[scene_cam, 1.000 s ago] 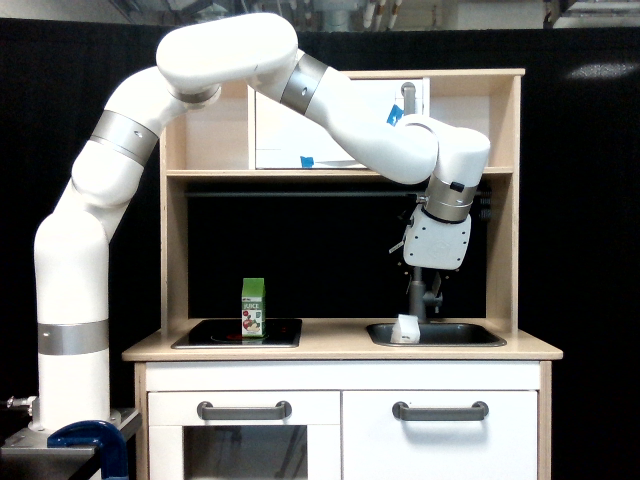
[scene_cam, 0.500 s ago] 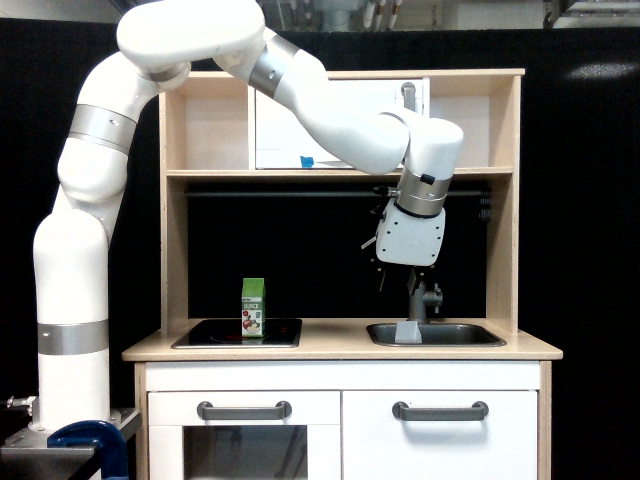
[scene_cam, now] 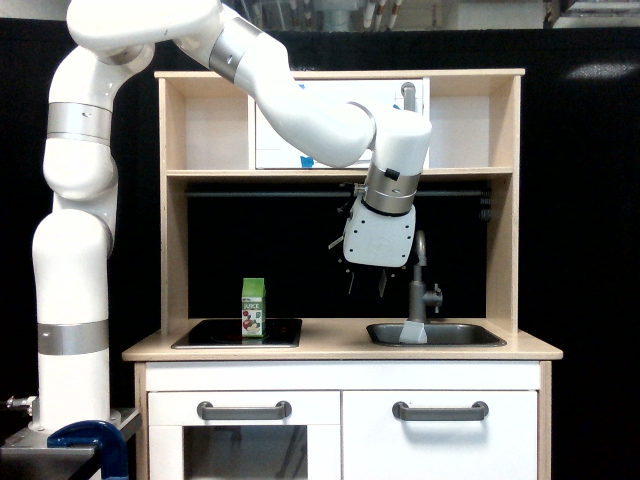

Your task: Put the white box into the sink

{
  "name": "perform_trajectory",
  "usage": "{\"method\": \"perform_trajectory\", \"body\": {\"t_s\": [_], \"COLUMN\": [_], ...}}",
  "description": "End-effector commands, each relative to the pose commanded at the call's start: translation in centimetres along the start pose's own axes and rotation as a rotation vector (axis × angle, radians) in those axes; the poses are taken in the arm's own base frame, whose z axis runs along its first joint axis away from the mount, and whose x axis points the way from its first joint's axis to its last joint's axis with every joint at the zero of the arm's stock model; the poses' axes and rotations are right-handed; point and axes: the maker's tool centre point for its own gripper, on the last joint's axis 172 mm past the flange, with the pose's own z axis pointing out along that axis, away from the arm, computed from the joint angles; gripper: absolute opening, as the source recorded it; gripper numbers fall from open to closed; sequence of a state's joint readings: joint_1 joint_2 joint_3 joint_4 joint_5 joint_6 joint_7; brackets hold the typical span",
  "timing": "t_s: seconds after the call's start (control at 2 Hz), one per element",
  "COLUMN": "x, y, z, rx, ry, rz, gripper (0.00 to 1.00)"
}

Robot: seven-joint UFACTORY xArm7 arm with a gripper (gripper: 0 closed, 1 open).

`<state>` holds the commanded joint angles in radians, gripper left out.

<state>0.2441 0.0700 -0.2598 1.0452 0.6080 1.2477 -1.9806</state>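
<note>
The white box (scene_cam: 412, 332) lies inside the sink (scene_cam: 470, 335), near the basin's left end, and only a pale, shaded part of it shows above the rim. My gripper (scene_cam: 365, 284) hangs in the air above the counter, up and to the left of the sink and apart from the box. It is open, and nothing is between its thin dark fingers (scene_cam: 381, 286).
A tall grey faucet (scene_cam: 419, 283) rises behind the sink, just right of my gripper. A green juice carton (scene_cam: 253, 307) stands on the black stovetop (scene_cam: 215, 335) at the exterior view's left. Wooden shelves and side walls enclose the space above the counter.
My gripper has moved left and slightly up, away from the sink. The white box has sunk lower in the basin and now looks shaded.
</note>
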Motion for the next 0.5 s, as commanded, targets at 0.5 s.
{"method": "perform_trajectory", "body": {"t_s": [0.5], "x": [-0.25], "y": [-0.98], "z": [-0.28], "rx": [0.000], "ry": [0.000], "rz": [0.000], "gripper": [1.00]}}
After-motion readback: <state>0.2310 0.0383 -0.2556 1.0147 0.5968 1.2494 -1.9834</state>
